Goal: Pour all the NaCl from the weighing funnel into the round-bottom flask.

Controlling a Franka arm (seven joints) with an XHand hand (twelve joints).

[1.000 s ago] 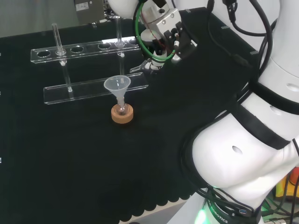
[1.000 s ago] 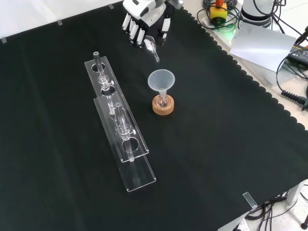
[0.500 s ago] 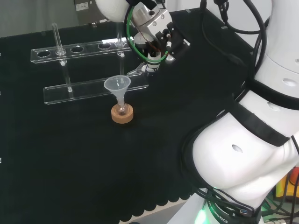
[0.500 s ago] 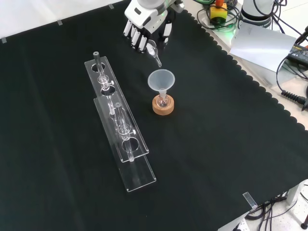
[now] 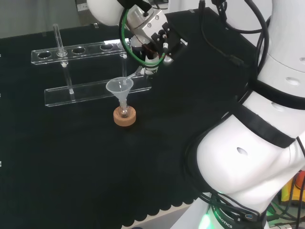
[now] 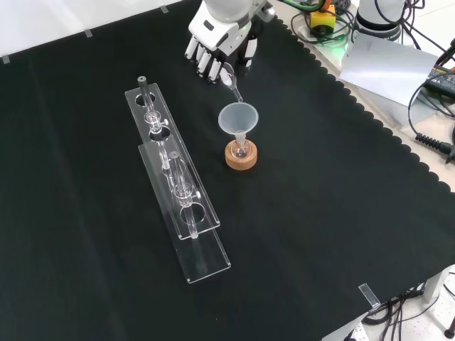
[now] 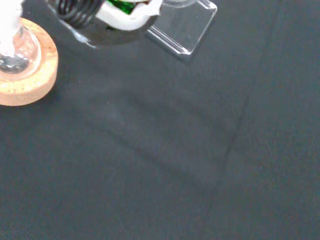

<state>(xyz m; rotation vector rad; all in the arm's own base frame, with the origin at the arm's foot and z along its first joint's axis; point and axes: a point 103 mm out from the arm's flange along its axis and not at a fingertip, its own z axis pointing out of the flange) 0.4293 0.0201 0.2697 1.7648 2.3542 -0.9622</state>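
A small round-bottom flask (image 6: 242,149) sits on a cork ring (image 6: 241,157) near the cloth's middle, with a clear plastic funnel (image 6: 238,118) standing in its neck. The hand (image 6: 220,44) hangs just above and behind it, its fingers curled round a glass weighing funnel (image 6: 229,78) whose spout slants down to the plastic funnel's rim. In the head view the hand (image 5: 153,37) is up and to the right of the plastic funnel (image 5: 119,87), and the weighing funnel's spout (image 5: 135,74) reaches the rim. The wrist view has the flask (image 7: 12,47) on its cork ring (image 7: 31,80).
A two-tier clear acrylic rack (image 6: 178,190) with glass tubes stands to the left of the flask in the front view, and behind it in the head view (image 5: 90,67). The arm's white links (image 5: 257,157) take up the head view's right side.
The hand has carried the weighing funnel toward the flask; its spout now reaches the plastic funnel's rim. Flask and rack have not moved.
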